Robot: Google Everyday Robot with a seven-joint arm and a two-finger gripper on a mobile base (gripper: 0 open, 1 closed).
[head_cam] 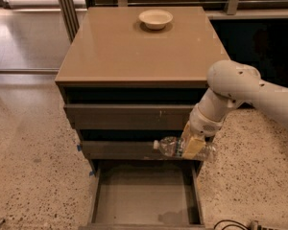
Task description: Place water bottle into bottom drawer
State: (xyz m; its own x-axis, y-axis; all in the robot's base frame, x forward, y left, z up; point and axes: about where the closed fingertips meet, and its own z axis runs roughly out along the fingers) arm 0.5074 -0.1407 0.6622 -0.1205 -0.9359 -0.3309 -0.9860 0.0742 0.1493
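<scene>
The water bottle (169,146) is clear plastic with a white cap pointing left, and it lies horizontally in my gripper (192,145). The gripper's yellowish fingers (191,146) are shut around the bottle's right half and hide some of it. I hold it in front of the middle drawer's front, above the right rear part of the bottom drawer (144,198). That drawer is pulled out, and its plain grey floor is bare. My white arm reaches in from the right.
A cream shallow bowl (155,18) sits at the back of the cabinet's brown top (134,51). The two upper drawers (129,116) are closed. Speckled floor lies left and right. A cable (230,224) lies at the bottom right.
</scene>
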